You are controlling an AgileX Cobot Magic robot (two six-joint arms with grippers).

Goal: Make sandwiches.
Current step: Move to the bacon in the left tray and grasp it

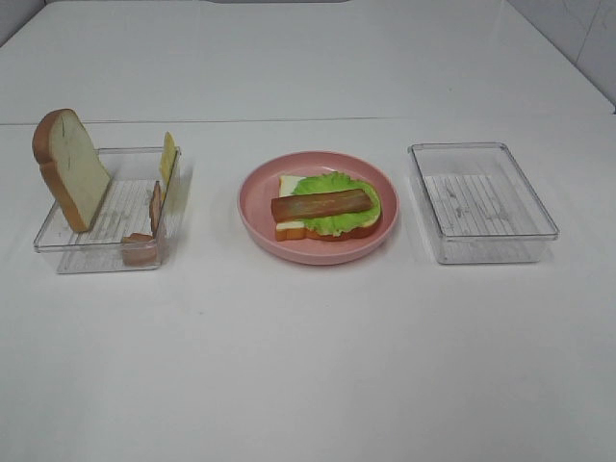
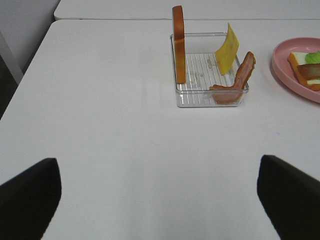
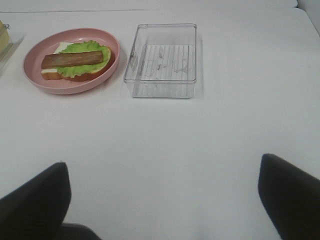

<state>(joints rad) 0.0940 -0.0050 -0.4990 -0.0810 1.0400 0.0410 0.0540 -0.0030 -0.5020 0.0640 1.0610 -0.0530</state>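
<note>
Exterior high view: the sandwich stack (image 1: 322,207), a flat brown strip over a ruffled green leaf on white bread, is lying on the round pink plate (image 1: 252,207) at the middle of the worktop (image 1: 308,366).

Left wrist view: the left gripper (image 2: 157,162) is standing wide and empty, well apart from the ribbed clear tray (image 2: 210,97). That tray is holding an upright bread slice (image 2: 178,45), thin yellow cheese (image 2: 226,50) and a curled meat strip (image 2: 240,80).

Right wrist view: the right gripper (image 3: 162,162) is standing wide and empty. The stack is lying well apart from it, beside a second clear tray (image 3: 162,92).

**TABLE SURFACE: 3 ITEMS IN A ROW**

White table (image 1: 308,385), plain top, w/ a thin seam line running across behind the items. Directly on it, L to R: clear rect. plastic tray (image 1: 91,258), round pink plate (image 1: 318,256) at ctr, 2nd clear tray (image 1: 491,250). All sit flat, none touching. Plate is closer to the R tray.
</note>
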